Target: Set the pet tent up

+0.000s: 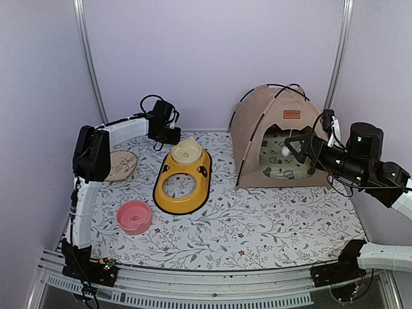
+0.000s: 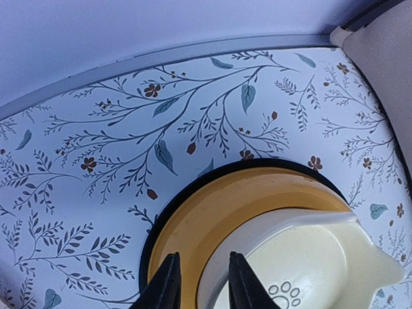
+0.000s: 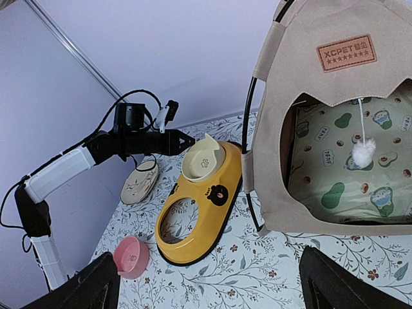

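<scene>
A floral table (image 1: 257, 232) stands before lilac walls (image 1: 193, 51). At its far right corner the pet tent (image 1: 273, 119) stands upright: tan fabric, black crossing poles (image 1: 283, 87), brown label patch (image 3: 346, 53) on the front, green-printed mat (image 3: 347, 174) inside. The right tool (image 1: 297, 148), wide and empty, is just before the tent's front. Left of the tent lies a yellow feeder (image 1: 183, 183); the left tool (image 2: 203, 257), narrow and empty, hovers at its cream bowl (image 2: 309, 257)
</scene>
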Controlling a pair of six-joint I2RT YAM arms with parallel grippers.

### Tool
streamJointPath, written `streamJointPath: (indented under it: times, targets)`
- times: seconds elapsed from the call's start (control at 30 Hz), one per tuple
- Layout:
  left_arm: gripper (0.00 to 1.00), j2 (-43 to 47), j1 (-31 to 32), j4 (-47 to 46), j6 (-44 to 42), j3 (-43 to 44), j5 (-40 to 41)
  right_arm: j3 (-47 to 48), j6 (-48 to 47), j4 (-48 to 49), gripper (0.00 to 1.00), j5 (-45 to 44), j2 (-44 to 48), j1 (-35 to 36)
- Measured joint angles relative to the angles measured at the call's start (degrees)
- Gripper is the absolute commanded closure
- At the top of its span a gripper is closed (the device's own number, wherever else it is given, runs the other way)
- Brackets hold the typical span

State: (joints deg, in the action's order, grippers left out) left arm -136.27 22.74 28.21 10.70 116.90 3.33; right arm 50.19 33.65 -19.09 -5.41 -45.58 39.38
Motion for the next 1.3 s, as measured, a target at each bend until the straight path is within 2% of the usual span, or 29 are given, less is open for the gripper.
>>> streamJointPath:
  times: [0.63,0.93,1.3]
  targets:
    - [0.78,-2.75,-1.55,-0.42,-0.42,0.39,0.09,0.00,0.04,-0.09,0.01,0.00,-0.02,0.00]
    - [0.68,-2.58,-1.53,-0.83,0.09,0.39,0.39,0.00,0.04,-0.20,0.01,0.02,-0.28,0.00]
    - [0.68,0.72,0.31,-1.77,-0.15,0.46,-2.95,0.00,0.07,-0.13,0.01,0.07,-0.94,0.00]
